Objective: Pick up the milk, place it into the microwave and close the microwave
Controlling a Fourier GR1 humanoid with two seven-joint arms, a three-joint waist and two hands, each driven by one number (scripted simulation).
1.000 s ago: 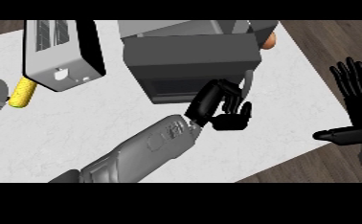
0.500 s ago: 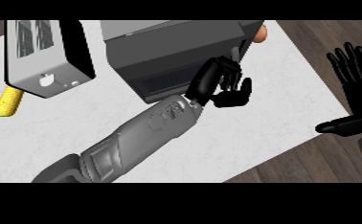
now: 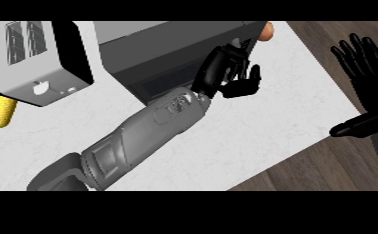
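Note:
The dark grey microwave (image 3: pixel 173 45) stands at the back middle of the white counter (image 3: pixel 244 128), its front with the dark window (image 3: pixel 159 84) facing me. My left arm reaches in from the lower left. My left hand (image 3: pixel 230 73) is half-closed and lies against the right end of the microwave's front, fingers curled over. The door looks shut against the body, and no milk shows anywhere. My right hand (image 3: pixel 360 65) rests open at the right edge over the wooden floor, fingers up.
A silver toaster (image 3: pixel 40 58) stands at the far left of the counter, with a yellow object (image 3: pixel 6 113) at the left edge below it. A small orange thing (image 3: pixel 269 31) peeks out behind the microwave's right corner. The counter's right edge runs diagonally beside my right hand.
The view has slid, so the microwave and toaster sit further left, the toaster lower. My left hand has stayed at the right end of the microwave's front. The right hand keeps its pose.

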